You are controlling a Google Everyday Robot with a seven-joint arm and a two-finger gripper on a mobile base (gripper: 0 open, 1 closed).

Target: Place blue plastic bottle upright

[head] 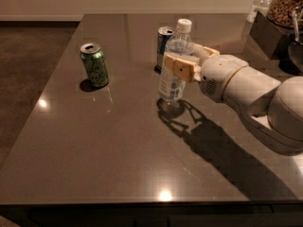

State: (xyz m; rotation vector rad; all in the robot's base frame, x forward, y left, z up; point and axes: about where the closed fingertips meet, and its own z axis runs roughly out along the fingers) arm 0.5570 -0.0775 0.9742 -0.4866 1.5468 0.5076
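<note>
The blue plastic bottle (173, 63) is clear with a white cap and stands upright near the middle of the dark table (118, 150). Its base is at the tabletop or just above it. My gripper (187, 63) reaches in from the right and is shut around the bottle's middle. One tan finger (180, 66) lies across the front of the bottle and the other sits behind it.
A green can (94, 64) stands upright to the left of the bottle. A slim blue-silver can (163, 39) stands just behind the bottle, partly hidden by it. Dark containers (274, 22) sit at the table's far right corner. The table's left edge drops to brown carpet.
</note>
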